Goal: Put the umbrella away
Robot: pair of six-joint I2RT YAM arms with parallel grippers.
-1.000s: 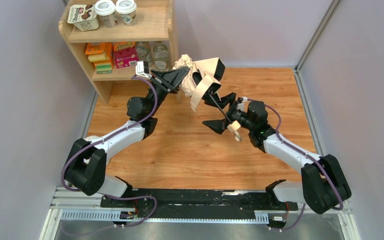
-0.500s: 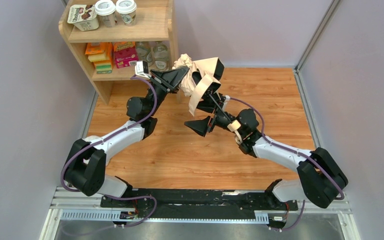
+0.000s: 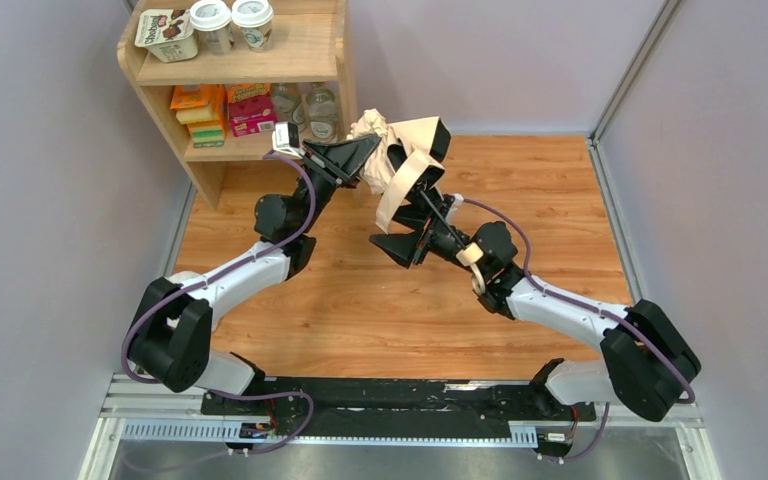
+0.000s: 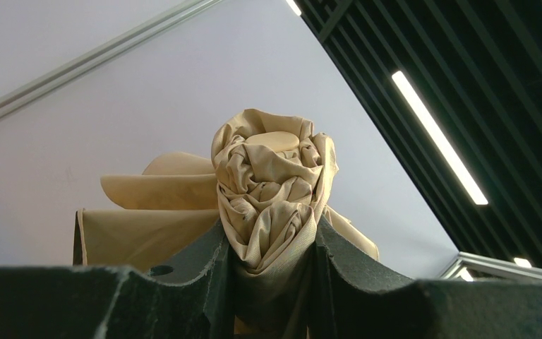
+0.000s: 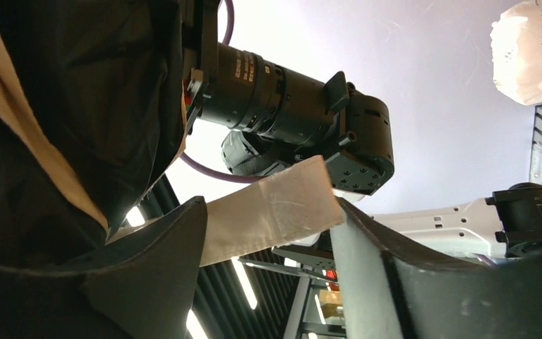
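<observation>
Wooden shelf (image 3: pixel 300 40) stands at far left. Just beside it, our left gripper (image 3: pixel 368 165) clamps the bunched canopy of the umbrella (image 3: pixel 410 135) above the table (image 3: pixel 360 310). Our right gripper (image 5: pixel 268 210) is parted around the strap (image 3: pixel 397 190).

Right gripper (image 3: pixel 392 245) moving left and closing around the strap (image 5: pixel 268 210)
The right gripper is now sitting farther left above the table (image 3: pixel 310 300) than a second ago, having swung in from beside the wooden handle (image 3: pixel 470 254) toward the beige strap hanging off the umbrella (image 3: pixel 410 135). Its forearm is stretching farther left across the table, and its jaws, spread wide a moment ago, are narrowing with the strap lying between the fingers (image 5: pixel 162 268).
</observation>
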